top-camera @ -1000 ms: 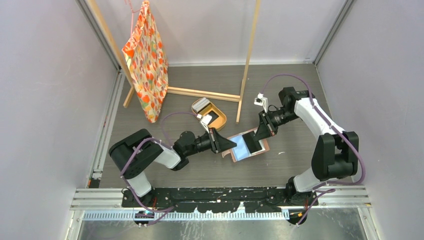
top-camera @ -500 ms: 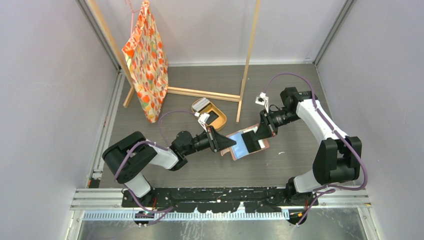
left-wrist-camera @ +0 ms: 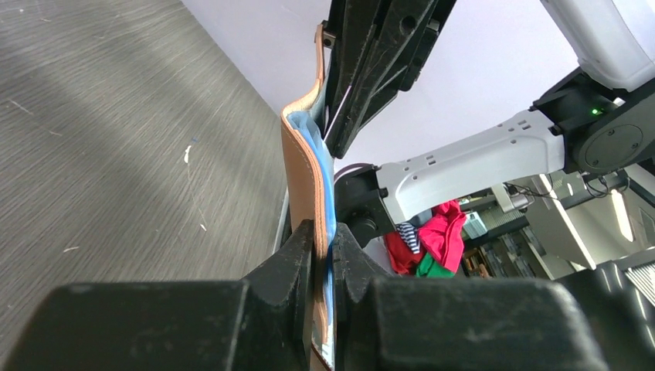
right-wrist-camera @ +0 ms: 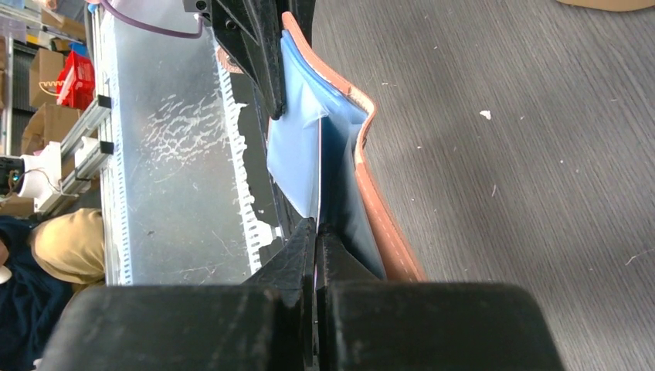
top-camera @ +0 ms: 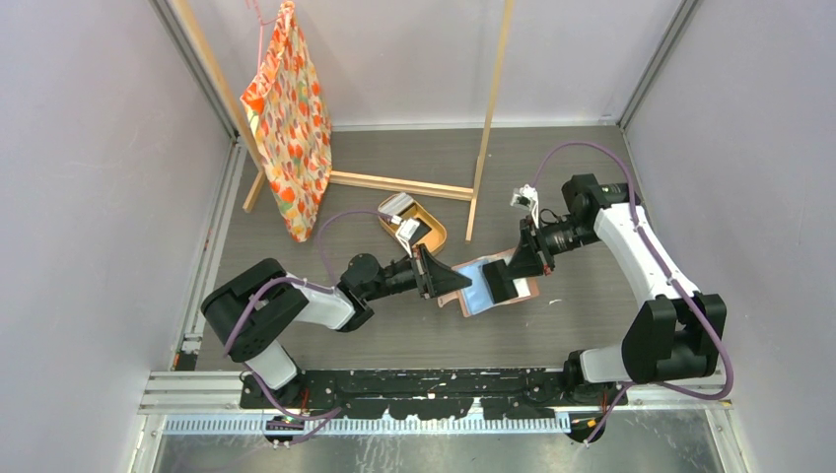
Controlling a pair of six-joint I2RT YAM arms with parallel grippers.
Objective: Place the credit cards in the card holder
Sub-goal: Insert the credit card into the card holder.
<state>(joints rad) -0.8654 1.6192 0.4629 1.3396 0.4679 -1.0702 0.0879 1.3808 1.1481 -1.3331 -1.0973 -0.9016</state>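
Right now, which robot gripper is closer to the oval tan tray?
Left. The left gripper clamps the salmon-brown leather wallet just on the near side of the oval tan tray. The right gripper, pinching a thin card at the wallet's other side, is farther away.

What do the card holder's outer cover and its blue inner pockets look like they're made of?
Card holder cover: leather or faux leather, I can't tell which. It is matte salmon-brown, with a thick cut edge and a soft curve where it bends. Inner pockets: thin glossy plastic film, probably vinyl. They are light blue and slightly wrinkled, with shiny highlights.
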